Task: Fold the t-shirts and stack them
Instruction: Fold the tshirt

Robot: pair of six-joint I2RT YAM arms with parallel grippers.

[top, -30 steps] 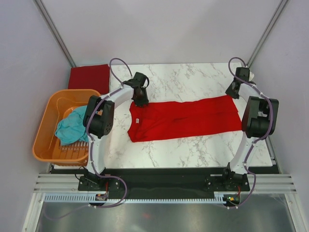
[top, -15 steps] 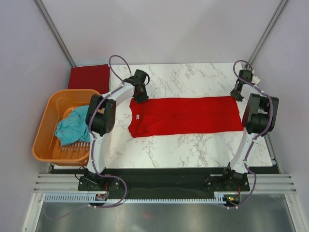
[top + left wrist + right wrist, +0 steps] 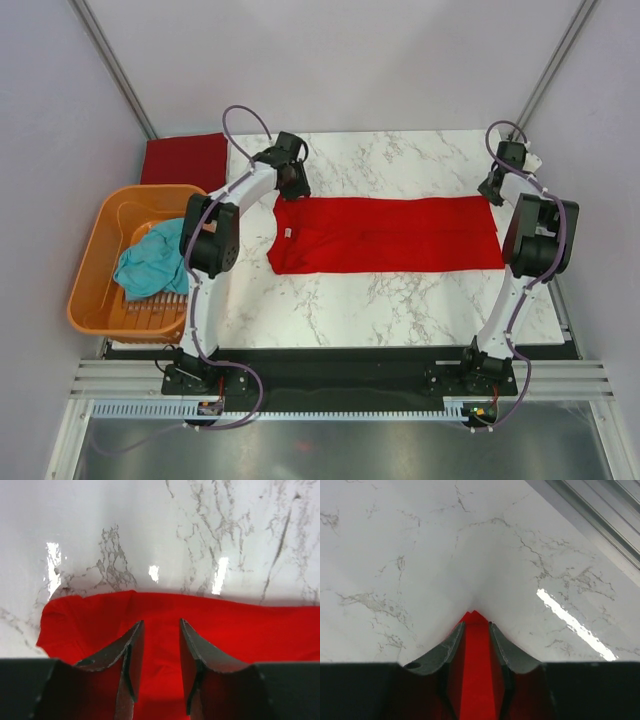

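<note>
Stretching step, by the look of it: bright red cloth t-shirt (image 3: 385, 233) lies as a long flat band across the white marble surface (image 3: 400, 300), nearer the far edge than the near one, collar end toward the left edge, hem end at the right edge. Small white neck label (image 3: 286, 233) shows face up near the collar.

Left pincer (image 3: 291, 185) sits at the band's far-left corner, right pincer (image 3: 492, 190) at its far-right corner. Likely reason: one pincer per end straightens the far edge so the next fold lands clean.

Right pincer: part open over the shirt's corner, red cloth fills the gap and pokes out in a small peak past the tips. Left pincer: fingers stand apart over the cloth, red visible between them; cannot tell whether it is actually pinching.

Count: three t-shirts. Red one in work. Folded maroon cloth t-shirt (image 3: 183, 160) parked by the far-left corner, probably the stack base. Teal cloth t-shirt (image 3: 150, 262) crumpled in the one orange plastic basket (image 3: 85, 285) off the left edge, not yet folded. Two pincers, both on the red shirt.
</note>
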